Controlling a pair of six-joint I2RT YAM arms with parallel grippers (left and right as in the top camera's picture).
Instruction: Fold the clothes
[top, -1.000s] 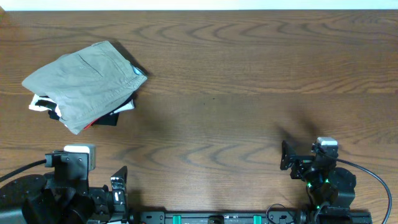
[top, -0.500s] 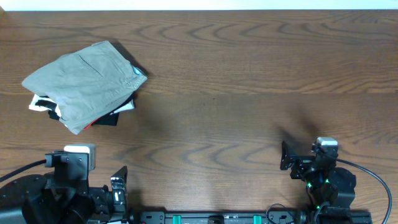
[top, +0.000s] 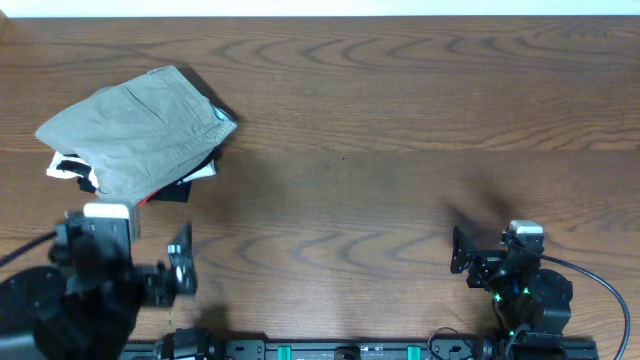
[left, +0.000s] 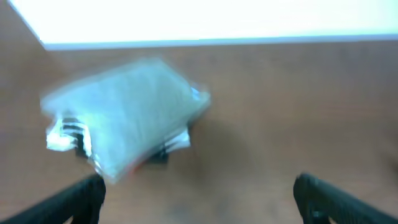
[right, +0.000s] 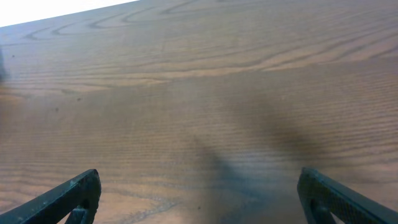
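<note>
The clothes, pale khaki shorts with a light blue waistband edge, lie folded at the table's far left. In the left wrist view the shorts are blurred and sit ahead and to the left. My left gripper is open with nothing between its fingers, a short way in front of the shorts and apart from them. The left arm stands near the front left edge. My right gripper is open over bare wood, and the right arm is at the front right, far from the shorts.
A white garment bundle with black stripes and red trim lies under the shorts, sticking out at their near left side. The wooden table runs to a white far edge. The arms' bases line the front edge.
My left arm has moved forward from the front edge towards the shorts, and its wrist view is motion-blurred. The right arm and the shorts have not moved.
</note>
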